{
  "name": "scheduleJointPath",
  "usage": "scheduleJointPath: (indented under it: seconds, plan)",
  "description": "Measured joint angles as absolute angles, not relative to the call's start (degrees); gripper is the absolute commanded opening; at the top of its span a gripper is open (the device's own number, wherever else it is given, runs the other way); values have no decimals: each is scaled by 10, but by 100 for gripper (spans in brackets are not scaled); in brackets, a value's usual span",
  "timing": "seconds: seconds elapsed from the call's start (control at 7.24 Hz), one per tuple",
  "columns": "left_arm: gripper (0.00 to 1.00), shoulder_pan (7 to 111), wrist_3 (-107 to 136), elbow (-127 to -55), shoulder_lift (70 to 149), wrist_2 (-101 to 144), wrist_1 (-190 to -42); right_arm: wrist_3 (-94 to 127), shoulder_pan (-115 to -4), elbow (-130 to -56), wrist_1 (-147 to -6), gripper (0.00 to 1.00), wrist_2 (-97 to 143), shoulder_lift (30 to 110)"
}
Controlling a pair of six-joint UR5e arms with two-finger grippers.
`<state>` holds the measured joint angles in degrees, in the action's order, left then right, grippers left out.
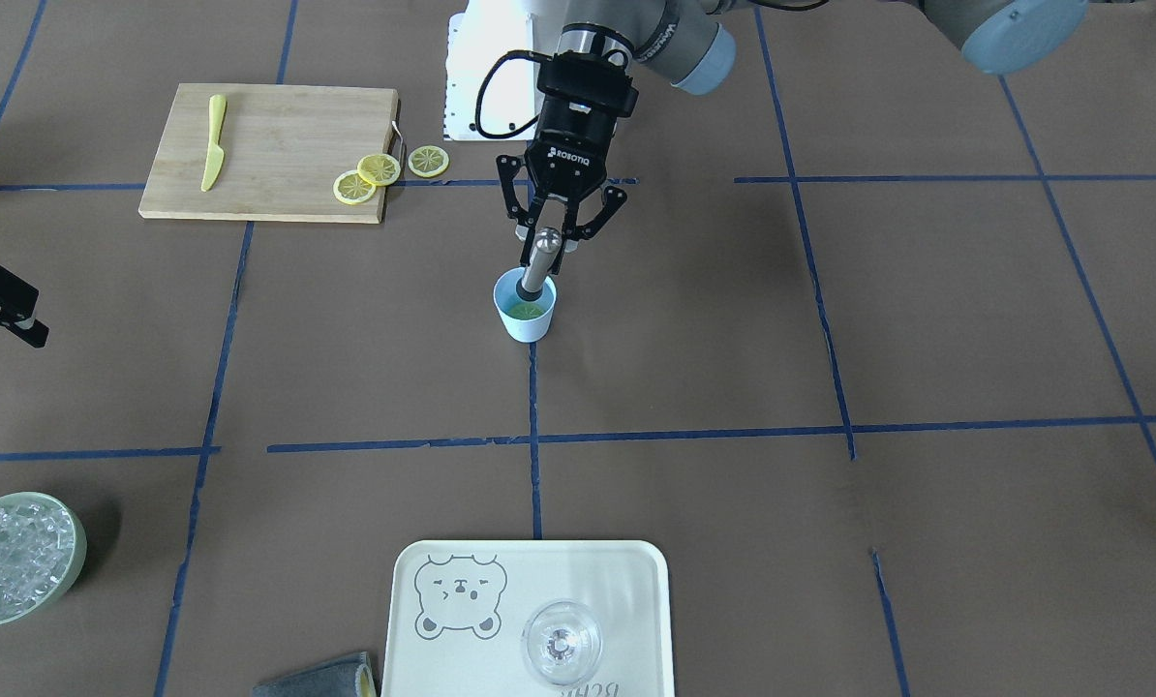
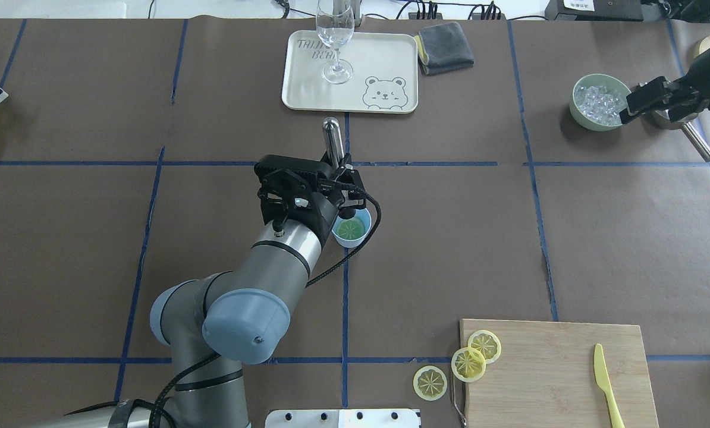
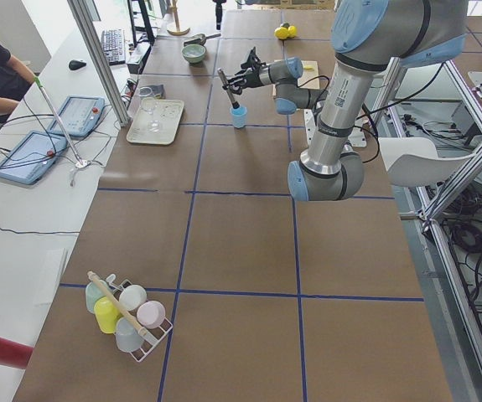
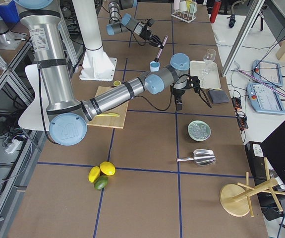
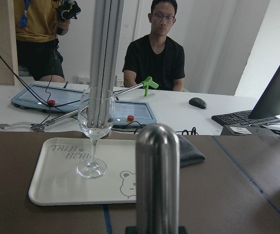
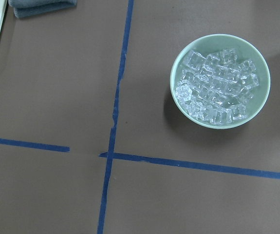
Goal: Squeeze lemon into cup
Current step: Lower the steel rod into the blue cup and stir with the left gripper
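The pale blue cup (image 1: 526,325) stands on the brown table near the middle and also shows in the overhead view (image 2: 362,233). A lemon slice (image 1: 527,311) lies flat inside it (image 2: 348,229). My left gripper (image 1: 549,230) hangs over the cup, shut on a steel muddler (image 1: 540,259) whose lower end is down in the cup. The muddler's rounded top stands in the lower middle of the left wrist view (image 5: 158,180). Three more lemon slices (image 1: 380,169) lie at the cutting board's (image 1: 278,145) edge. My right gripper (image 2: 643,101) hovers open and empty beside the ice bowl.
A yellow knife (image 1: 214,140) lies on the board. A pale green bowl of ice (image 6: 220,80) sits at the far right. A white tray (image 2: 307,89) with a clear glass (image 2: 334,41) stands beyond the cup, a grey cloth (image 2: 444,38) beside it.
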<state>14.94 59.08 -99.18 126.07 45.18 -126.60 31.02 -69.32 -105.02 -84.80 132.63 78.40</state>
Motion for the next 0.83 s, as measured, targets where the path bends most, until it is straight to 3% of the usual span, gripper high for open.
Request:
scheduleJointPath:
  seconds: [0.83]
  plan:
    - [0, 132, 597, -943, 1267, 452, -1273, 310, -698, -1049, -848, 100, 1326, 784]
